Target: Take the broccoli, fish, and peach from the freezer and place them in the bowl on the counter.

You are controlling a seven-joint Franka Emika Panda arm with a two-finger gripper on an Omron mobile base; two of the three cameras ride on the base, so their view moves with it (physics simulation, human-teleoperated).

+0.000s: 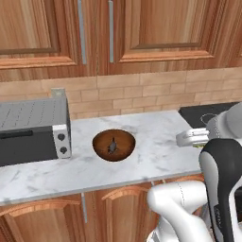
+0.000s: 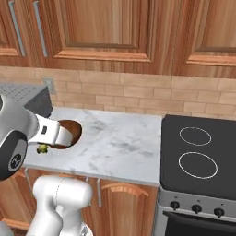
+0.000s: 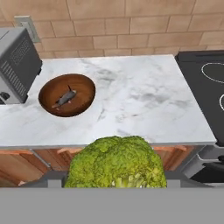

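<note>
My gripper [image 3: 116, 180] is shut on the broccoli [image 3: 117, 162], a lumpy yellow-green clump at the bottom of the hand view that hides the fingertips. From the right base view the broccoli [image 2: 43, 148] hangs under the hand at the counter's front edge. The brown wooden bowl [image 1: 98, 142] stands on the white marble counter [image 1: 156, 151], ahead and left of the gripper. The dark fish [image 1: 112, 147] lies inside it; the hand view also shows the bowl [image 3: 47, 92] and fish [image 3: 64, 98]. The peach and the freezer are out of view.
A grey toaster oven [image 1: 33, 132] stands left of the bowl, close to it. A black stove [image 2: 198, 156] borders the counter on the right. Wooden wall cabinets [image 1: 156, 28] hang above, and base cabinets [image 1: 113, 212] sit below the counter.
</note>
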